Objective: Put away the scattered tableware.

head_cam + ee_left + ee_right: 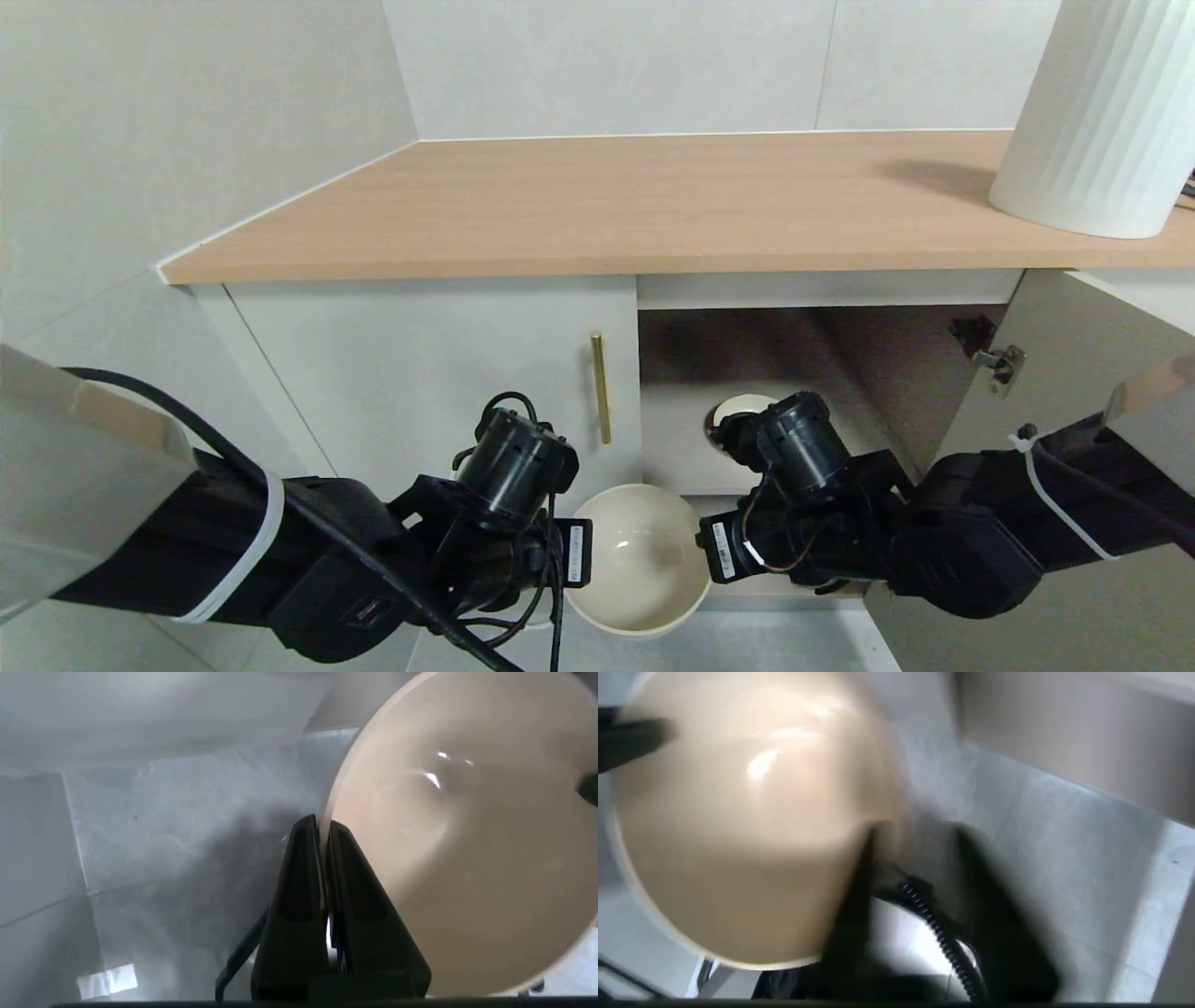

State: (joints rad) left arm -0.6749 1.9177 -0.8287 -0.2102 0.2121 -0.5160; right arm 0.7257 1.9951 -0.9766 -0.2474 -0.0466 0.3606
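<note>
A cream bowl [635,560] hangs low in front of the open cabinet [794,373], between my two grippers. My left gripper [571,553] is shut on the bowl's left rim; in the left wrist view its two black fingers [324,835] pinch the rim of the bowl [467,840]. My right gripper [707,551] is at the opposite rim. In the right wrist view the bowl [738,831] is blurred, and the right gripper [915,854] has its fingers spread apart beside the rim.
The left cabinet door with a gold handle [601,387] is closed; the right door [1055,392] is swung open. A pale round dish [738,411] sits inside the cabinet behind my right wrist. A white ribbed vase [1102,112] stands on the wooden countertop [607,205].
</note>
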